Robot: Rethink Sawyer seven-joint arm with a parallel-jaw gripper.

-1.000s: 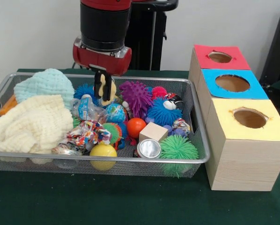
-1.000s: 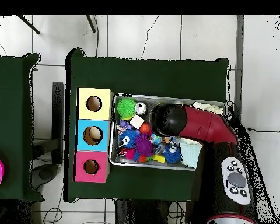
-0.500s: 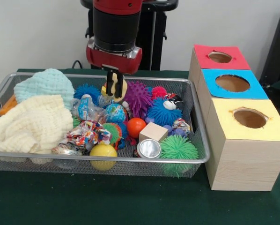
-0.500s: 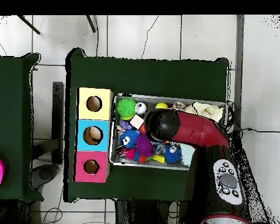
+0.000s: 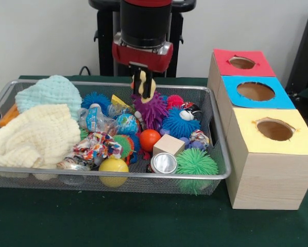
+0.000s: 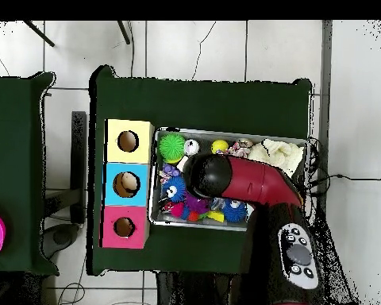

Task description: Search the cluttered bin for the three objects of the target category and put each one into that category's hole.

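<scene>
Gripper (image 5: 143, 85) raised above the wire bin (image 5: 218, 154), over the bin's far-middle part, just above the purple spiky ball (image 5: 150, 109). Dark fingers (image 5: 140, 85) pinched tight on a pale yellow object (image 5: 148, 88), lifted clear of the clutter; exact nature of that object hard to tell. Arm (image 6: 249, 181) in the overhead view covering the bin's centre, gripper itself hidden beneath it there.

Inside the bin, taking the purple spiky ball as reference: blue spiky ball (image 5: 180, 122) just beside it toward the boxes, a second blue spiky ball (image 5: 95, 100) on the opposite side, orange ball (image 5: 150, 139) just in front, wooden block (image 5: 168, 144) in front and toward the boxes, green spiky ball (image 5: 196, 163) and silver can (image 5: 164, 163) farther front against the near wall, yellow ball (image 5: 113, 169) at the near wall too. Cream cloth (image 5: 33, 139) and pale blue knitted cloth (image 5: 50, 92) piled well apart from it at the bin's far end from the boxes.

Wooden sorting box (image 5: 267, 175) standing beside the bin, apart from the purple spiky ball: red-topped hole (image 5: 241, 63), blue-topped hole (image 5: 255, 91), yellow-topped hole (image 5: 275, 129), in a row.
</scene>
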